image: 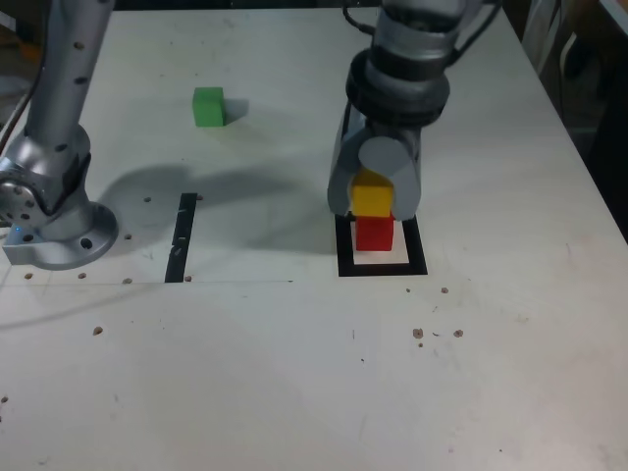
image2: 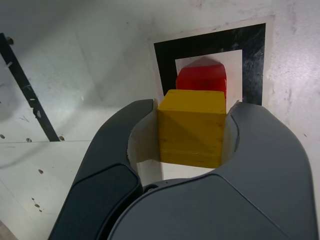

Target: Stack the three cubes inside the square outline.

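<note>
The red cube (image: 374, 234) (image2: 202, 78) sits inside the square outline (image: 382, 265) (image2: 210, 45). Directly over it is the yellow cube (image: 372, 196) (image2: 192, 125), with my gripper (image: 373, 201) (image2: 192, 127) shut on its two sides. The yellow cube's underside is at or just above the red cube's top face; whether they touch is unclear. Far off, toward the exterior view's upper left, the green cube (image: 208, 106) lies alone on the white table.
The arm's base (image: 49, 211) stands at the exterior view's left edge. A straight black tape strip (image: 183, 235) (image2: 25, 85) lies between the base and the outline. Small holes dot the white table (image: 294, 373).
</note>
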You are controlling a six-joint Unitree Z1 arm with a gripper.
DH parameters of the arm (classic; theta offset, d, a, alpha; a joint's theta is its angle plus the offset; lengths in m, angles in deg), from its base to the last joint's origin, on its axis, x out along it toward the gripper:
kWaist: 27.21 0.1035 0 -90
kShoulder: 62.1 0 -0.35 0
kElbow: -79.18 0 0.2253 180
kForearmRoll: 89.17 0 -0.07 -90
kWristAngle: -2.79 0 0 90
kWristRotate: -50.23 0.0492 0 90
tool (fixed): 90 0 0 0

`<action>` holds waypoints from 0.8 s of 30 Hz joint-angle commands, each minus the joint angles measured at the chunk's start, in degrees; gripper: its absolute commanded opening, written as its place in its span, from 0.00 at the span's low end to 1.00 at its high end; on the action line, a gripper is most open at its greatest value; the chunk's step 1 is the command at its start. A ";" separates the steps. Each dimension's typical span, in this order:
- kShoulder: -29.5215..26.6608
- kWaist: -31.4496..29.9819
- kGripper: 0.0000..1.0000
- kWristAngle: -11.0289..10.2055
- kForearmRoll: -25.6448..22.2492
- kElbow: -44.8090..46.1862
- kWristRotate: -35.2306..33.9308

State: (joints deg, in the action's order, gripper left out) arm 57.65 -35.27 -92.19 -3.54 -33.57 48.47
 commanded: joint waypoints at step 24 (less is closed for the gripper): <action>2.52 0.15 0.75 -0.05 0.02 -0.52 0.86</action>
State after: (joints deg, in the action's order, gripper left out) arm 59.95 -35.24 -92.16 -3.53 -33.85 49.16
